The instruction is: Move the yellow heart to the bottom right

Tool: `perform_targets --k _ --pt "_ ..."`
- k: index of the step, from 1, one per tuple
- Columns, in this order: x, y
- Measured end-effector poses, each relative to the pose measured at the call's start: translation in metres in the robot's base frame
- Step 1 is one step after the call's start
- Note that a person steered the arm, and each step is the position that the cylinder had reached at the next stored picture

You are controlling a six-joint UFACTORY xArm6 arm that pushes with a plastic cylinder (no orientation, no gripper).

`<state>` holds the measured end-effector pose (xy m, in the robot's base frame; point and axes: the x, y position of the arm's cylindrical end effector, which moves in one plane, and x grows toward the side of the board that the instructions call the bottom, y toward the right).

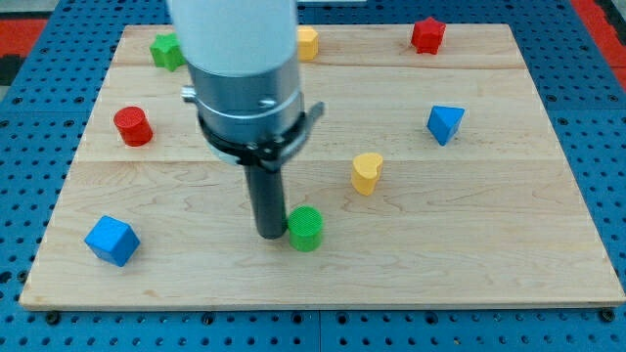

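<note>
Blue cube (111,241) nearest; no hand, only tip (269,235) touching green cylinder (306,228): swing behind yellow heart (367,173), shove toward bottom-right corner of surface (509,264).

Pale wooden board (489,244) on blue perforated table (606,117), evenly lit.

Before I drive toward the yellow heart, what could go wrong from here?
My tip sits right against the green cylinder, at its left. Heading right toward the yellow heart would likely shove that cylinder along first. The heart lies up and right of my tip, so a push from this side may send it rightward instead of toward the bottom right.
</note>
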<state>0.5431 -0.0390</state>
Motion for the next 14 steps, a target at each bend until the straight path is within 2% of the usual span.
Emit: perform_targets --k 3,5,10,11,12,13,14 --pt "-0.048 -0.117" --pt "-0.069 -0.167" --pt "-0.098 -0.013" --pt "-0.098 0.063" --pt "-0.078 0.113" --pt "-0.038 0.12" --pt "-0.035 0.12"
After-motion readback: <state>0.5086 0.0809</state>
